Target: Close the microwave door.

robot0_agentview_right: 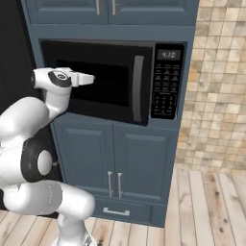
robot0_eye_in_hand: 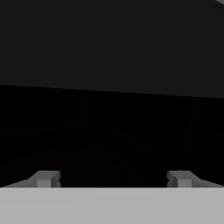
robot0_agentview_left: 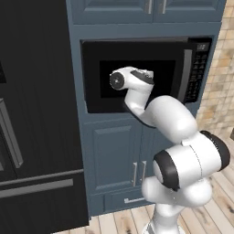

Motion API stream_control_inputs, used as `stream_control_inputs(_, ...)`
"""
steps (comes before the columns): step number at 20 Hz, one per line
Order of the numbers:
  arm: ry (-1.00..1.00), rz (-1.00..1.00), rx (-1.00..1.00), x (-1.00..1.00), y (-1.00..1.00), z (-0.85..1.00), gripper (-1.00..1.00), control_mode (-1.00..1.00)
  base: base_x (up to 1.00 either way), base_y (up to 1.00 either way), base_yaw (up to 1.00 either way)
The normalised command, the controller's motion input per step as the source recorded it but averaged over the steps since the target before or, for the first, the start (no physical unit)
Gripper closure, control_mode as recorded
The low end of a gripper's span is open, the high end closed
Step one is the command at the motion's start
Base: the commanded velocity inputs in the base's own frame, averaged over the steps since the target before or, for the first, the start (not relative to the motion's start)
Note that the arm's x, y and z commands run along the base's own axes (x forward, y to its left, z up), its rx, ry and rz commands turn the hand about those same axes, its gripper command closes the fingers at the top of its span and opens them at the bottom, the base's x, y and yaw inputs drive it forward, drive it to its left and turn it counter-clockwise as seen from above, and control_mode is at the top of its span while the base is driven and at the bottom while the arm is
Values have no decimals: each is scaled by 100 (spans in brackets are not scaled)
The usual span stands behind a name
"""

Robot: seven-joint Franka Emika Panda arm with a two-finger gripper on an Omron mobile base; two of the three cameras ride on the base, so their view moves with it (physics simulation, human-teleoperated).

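The microwave (robot0_agentview_right: pixel 110 79) is built into the blue-grey cabinet column. Its keypad (robot0_agentview_right: pixel 166 89) sits under a small display at the right. The microwave door (robot0_agentview_left: pixel 98 98) stands slightly ajar, its handle side sticking out from the front. Its grey bar handle (robot0_agentview_right: pixel 138 87) stands upright beside the keypad, and it is also seen in the left base view (robot0_agentview_left: pixel 185 75). My gripper (robot0_agentview_right: pixel 89 78) points at the door's dark glass window, left of the handle, at or very close to the glass. In the hand view the gripper (robot0_eye_in_hand: pixel 112 178) is open, with dark glass close ahead and nothing between the fingertips (robot0_eye_in_hand: pixel 43 178).
A tall black fridge (robot0_agentview_left: pixel 36 114) with grey handles stands directly left of the cabinet column. Panelled cabinet doors (robot0_agentview_right: pixel 115 158) and a drawer sit below the microwave, with more cabinets above. A tiled wall (robot0_agentview_right: pixel 216 96) runs to the right, over a wooden floor (robot0_agentview_right: pixel 202 206).
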Motion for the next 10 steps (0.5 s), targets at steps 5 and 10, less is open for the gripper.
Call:
stream_control_inputs(5, 0, 13, 1, 35, 0, 12, -100, -100, 0, 0, 0)
stream_control_inputs(10, 0, 13, 0, 25, -2, 12, -100, -100, 0, 0, 0)
